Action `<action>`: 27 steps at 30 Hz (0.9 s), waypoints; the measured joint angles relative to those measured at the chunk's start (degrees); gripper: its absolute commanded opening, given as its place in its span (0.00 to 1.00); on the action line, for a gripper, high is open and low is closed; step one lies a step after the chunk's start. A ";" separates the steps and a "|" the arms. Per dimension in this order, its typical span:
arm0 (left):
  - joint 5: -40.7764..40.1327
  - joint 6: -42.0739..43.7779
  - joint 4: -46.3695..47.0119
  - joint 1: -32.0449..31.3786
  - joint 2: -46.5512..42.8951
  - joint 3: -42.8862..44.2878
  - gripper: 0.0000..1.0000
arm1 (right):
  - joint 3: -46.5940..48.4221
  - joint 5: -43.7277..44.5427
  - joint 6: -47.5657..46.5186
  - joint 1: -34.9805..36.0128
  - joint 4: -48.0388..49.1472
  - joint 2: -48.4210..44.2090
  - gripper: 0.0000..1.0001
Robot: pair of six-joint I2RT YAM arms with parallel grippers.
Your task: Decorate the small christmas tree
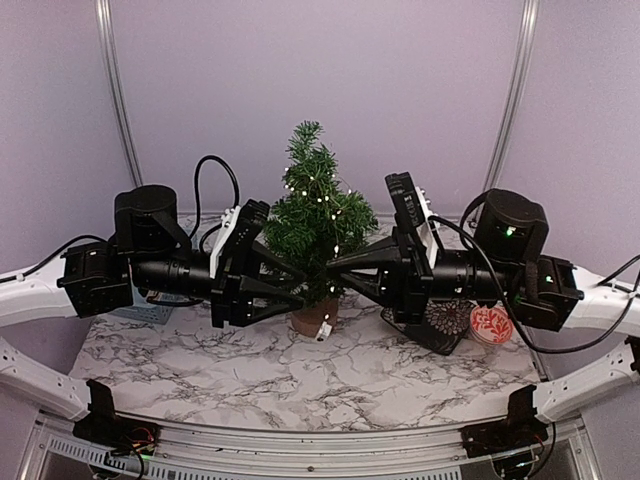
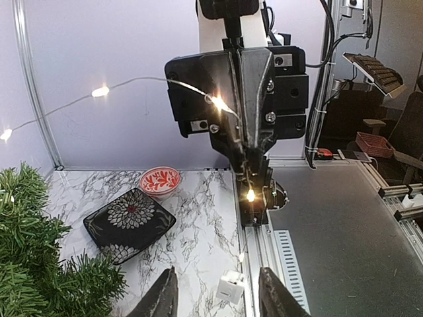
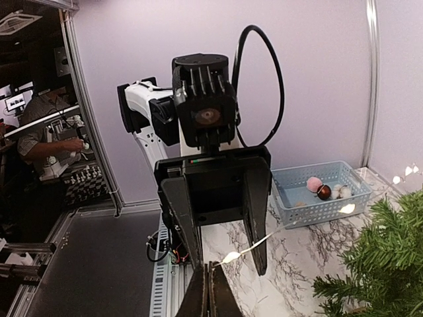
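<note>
Squarely behind the two arms, on the bench [image 1: 250, 370], stands the small christmas tree [image 1: 318, 215], upright on its stump base [image 1: 312, 318], with part of a string of lights [image 3: 231, 256] already lying in its branches. Just in front of the tree the arms meet nose to nose. The right gripper [image 1: 329, 268] has its fingers pressed together and appears to pinch the thin wire at their tips. The left gripper [image 1: 303, 285] faces it with jaws spread and nothing held, and the wire seems to hang down from the right gripper. I judge the tree light and easily tipped, with bristly branches that are springy and likely to snag the wire, so a tug could topple it. The wire looks limp and fine and is best taken between bulbs. The tree, if steadied, is best held low on the trunk.
</note>
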 measured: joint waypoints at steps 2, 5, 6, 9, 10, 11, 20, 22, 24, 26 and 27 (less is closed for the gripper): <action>0.15 -0.09 0.09 0.00 0.13 0.00 0.42 | -1.84 0.46 1.20 0.00 -0.37 -1.81 0.00; 0.22 -0.17 0.15 0.00 0.13 -0.13 0.42 | -4.42 1.01 2.95 0.02 -1.14 -4.04 0.00; 0.17 -0.20 0.17 0.00 0.09 -0.28 0.42 | -5.09 1.05 3.67 0.02 -1.53 -4.57 0.00; -0.96 -0.22 0.20 -0.02 -0.52 -1.62 0.43 | -6.88 0.74 5.27 0.09 -3.52 -5.70 0.00; -1.77 -0.24 0.22 0.00 -0.94 -2.27 0.44 | -7.26 0.39 5.62 0.11 -4.50 -5.75 0.00; -2.45 -0.33 0.28 0.00 -1.33 -2.86 0.44 | -7.41 -0.02 5.81 0.17 -5.57 -5.53 0.00; -14.51 -5.01 1.95 1.18 -6.64 -7.41 0.50 | -2.16 -2.82 4.33 0.63 -11.34 5.66 0.00; -18.10 -6.80 2.32 2.10 -7.85 -7.96 0.51 | -0.09 -3.02 3.89 0.66 -11.47 8.15 0.00; -22.38 -9.31 2.34 3.82 -9.33 -8.41 0.52 | 2.19 -3.13 3.54 0.66 -11.50 10.51 0.00; -25.64 -12.20 2.29 6.54 -10.56 -8.55 0.53 | 3.74 -3.17 3.34 0.66 -11.52 12.13 0.00; -26.91 -14.01 2.29 8.44 -11.10 -8.55 0.54 | 4.48 -3.17 3.30 0.66 -11.56 12.87 0.00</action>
